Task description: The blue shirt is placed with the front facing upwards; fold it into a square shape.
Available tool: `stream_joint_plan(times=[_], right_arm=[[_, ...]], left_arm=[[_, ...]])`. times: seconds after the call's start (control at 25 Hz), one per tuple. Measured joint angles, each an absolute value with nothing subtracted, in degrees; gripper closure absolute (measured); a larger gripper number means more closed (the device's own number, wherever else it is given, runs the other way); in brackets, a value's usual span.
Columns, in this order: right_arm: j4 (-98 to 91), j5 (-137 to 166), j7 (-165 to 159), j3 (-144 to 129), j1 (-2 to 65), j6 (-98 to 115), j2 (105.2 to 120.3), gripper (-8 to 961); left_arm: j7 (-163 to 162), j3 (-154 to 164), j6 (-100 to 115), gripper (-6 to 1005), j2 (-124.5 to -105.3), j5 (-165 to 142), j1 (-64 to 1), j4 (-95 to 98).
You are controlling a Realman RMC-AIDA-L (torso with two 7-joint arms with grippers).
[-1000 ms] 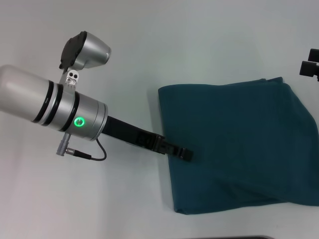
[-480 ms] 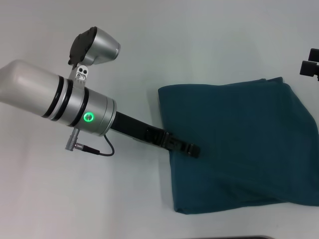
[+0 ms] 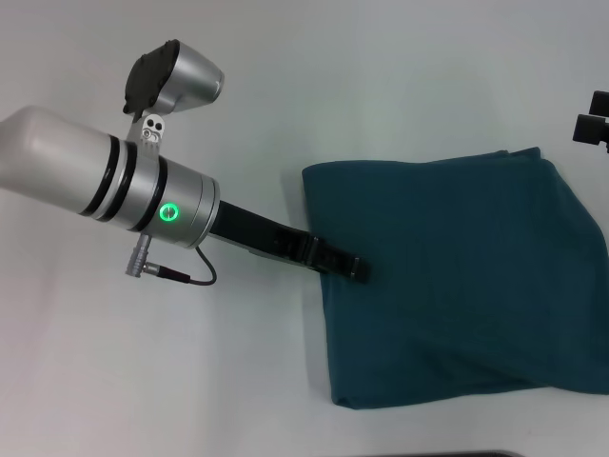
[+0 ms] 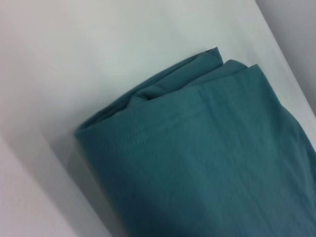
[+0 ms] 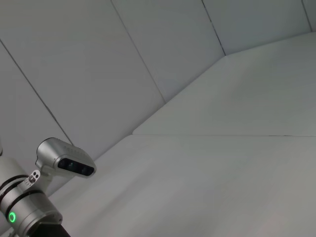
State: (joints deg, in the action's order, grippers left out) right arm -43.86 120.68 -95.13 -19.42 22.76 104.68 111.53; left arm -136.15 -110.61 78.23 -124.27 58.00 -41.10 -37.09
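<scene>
The blue shirt [image 3: 457, 281] lies folded into a rough square on the white bench [image 3: 285, 86], right of centre. The left hand [image 3: 354, 269] reaches onto its left edge; I cannot tell how its fingers stand. Pull away carelessly and the top layer could drag, spoiling the square. Up close, the left wrist view shows stacked fold layers the head view misses. Far right, the right hand [image 3: 592, 124] sits parked, state unclear.

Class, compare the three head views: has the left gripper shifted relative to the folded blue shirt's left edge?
Yes. The left gripper pushed farther over the blue shirt, then drew back toward its left edge, ending about where it began.
</scene>
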Motion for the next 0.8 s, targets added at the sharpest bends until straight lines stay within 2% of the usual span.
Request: stream_joint_plan(times=[0.08,0.32,0.52,0.6,0.8], right_arm=[[-43.9,120.7,-95.1,-19.4,22.8,104.7,111.53,38],[-43.9,120.7,-95.2,-19.4,22.9,104.7,111.53,38],[-43.9,120.7,-95.2,-19.4,23.1,104.7,111.53,38],[-43.9,120.7,-95.2,-19.4,23.1,104.8,111.53,38],[-43.9,120.7,-95.2,-19.4,23.0,105.2,111.53,38]], left_arm=[[-136.2,-110.4,78.2,161,-124.27,58.0,-41.1,-37.1],[-136.2,-110.0,78.1,347,-124.37,58.1,-41.2,-36.8],[-136.2,-110.0,77.9,594,-124.37,58.1,-41.2,-36.8],[-136.2,-109.9,77.9,800,-124.37,58.1,-41.2,-36.7],[-136.2,-109.9,77.9,845,-124.37,58.2,-41.2,-36.7]])
